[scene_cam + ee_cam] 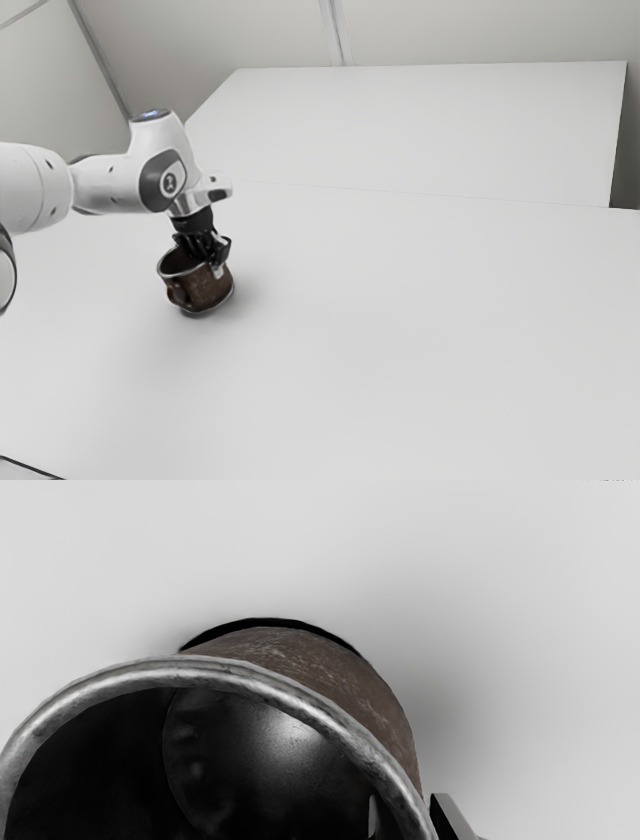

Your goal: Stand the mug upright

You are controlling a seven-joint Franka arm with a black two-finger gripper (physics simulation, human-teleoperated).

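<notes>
Mostly done, looks like: mug [207, 291] right under the claw [213, 265], mouth up but leaning somewhat, claw pinching its rim. Left, probably: level it, let go. Base contact unclear. White surface [420, 350] spreads below the claw; pale walls [250, 35] beyond it, dark cable [30, 467] well apart.

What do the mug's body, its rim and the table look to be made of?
The mug's body: brown and worn, perhaps aged metal or ceramic, judging by pale scuffs. Its rim: probably metal, silvery, with bright highlights. The table: matte pale grey, perhaps laminate or painted board, its shading soft.
</notes>
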